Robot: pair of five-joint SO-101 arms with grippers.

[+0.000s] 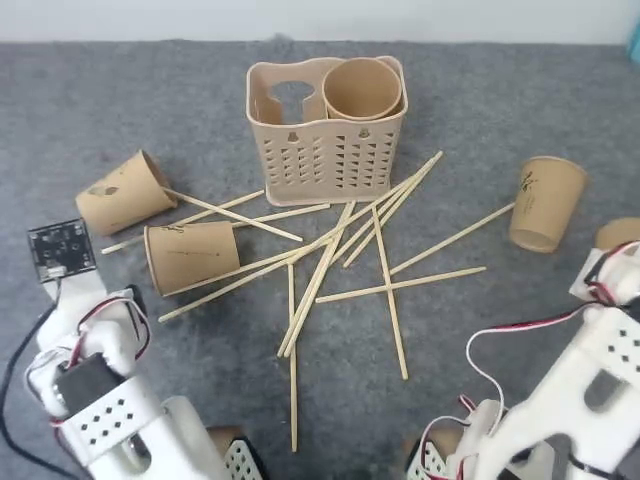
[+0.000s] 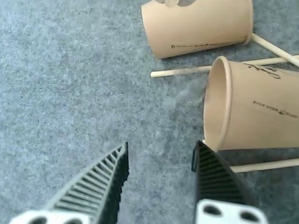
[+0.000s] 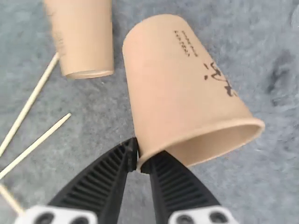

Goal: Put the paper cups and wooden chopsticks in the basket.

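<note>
- Right gripper (image 3: 138,161): jaws closed, pinching the rim of a paper cup (image 3: 187,98), well apart from the basket (image 1: 325,150).
- Left gripper (image 2: 161,163): jaws wide apart, holding nothing, just beside a lying cup (image 2: 252,109) near the basket.
- Chopsticks (image 1: 340,250) lie scattered before the basket; another cup (image 1: 362,88) stands inside it.

A grey, felt-like mat (image 1: 520,120) covers the tabletop. A pale strip (image 1: 150,18) runs along the mat's far edge at 12 o'clock. A sliver of something teal (image 1: 636,42), too little to identify, shows at 2 o'clock.
</note>
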